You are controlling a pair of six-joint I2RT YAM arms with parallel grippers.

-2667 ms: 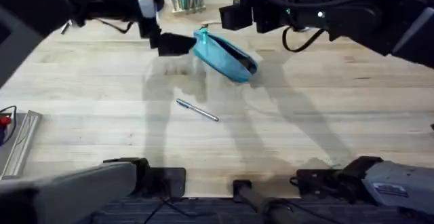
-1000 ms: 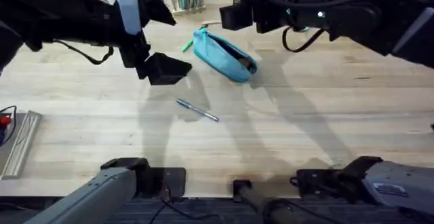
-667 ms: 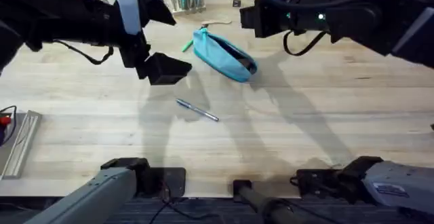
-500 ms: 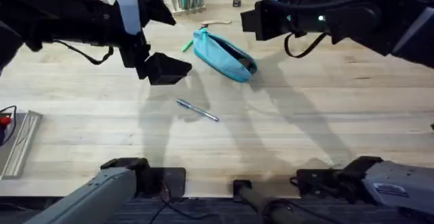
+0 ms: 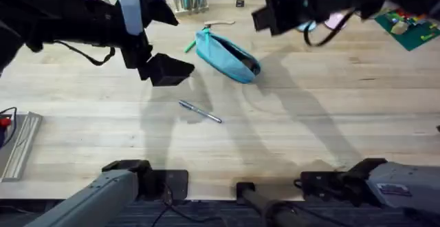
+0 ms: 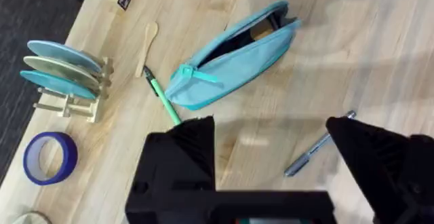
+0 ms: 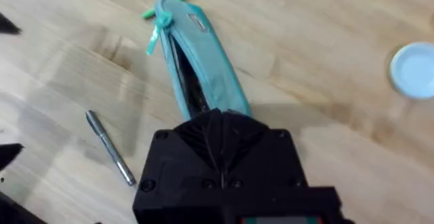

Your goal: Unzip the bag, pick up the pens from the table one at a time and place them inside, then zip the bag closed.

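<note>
- Teal fabric bag [image 5: 227, 55]: one unit, lying on the pale wooden counter [image 5: 309, 117] between the two claws, zipper open along its length with the dark interior showing in both wrist views.
- Left claw [image 6: 271, 149]: raised above the counter, fingers spread wide, holding nothing. The bag lies ahead of it, well apart.
- Right claw [image 7: 224, 149]: in the overhead view it hangs above the counter on the far side of the bag. Its fingers are closed. In the right wrist view, one end of the bag sits directly beyond it.
- Pens, count two, both on the counter outside the bag:
  - Green pen [image 6: 160, 96]: lies just beside the zipper-pull end of the bag, close ahead of the left claw's finger [image 6: 183, 149].
  - Silver pen [image 5: 200, 111]: lies apart from the bag, on the near side of it, closer to the left claw than to the right claw.
- Other items, one each, to the left of the bag in the left wrist view: wooden rack holding teal discs [image 6: 64, 75], blue tape roll [image 6: 47, 157], small wooden spoon [image 6: 146, 37].
</note>
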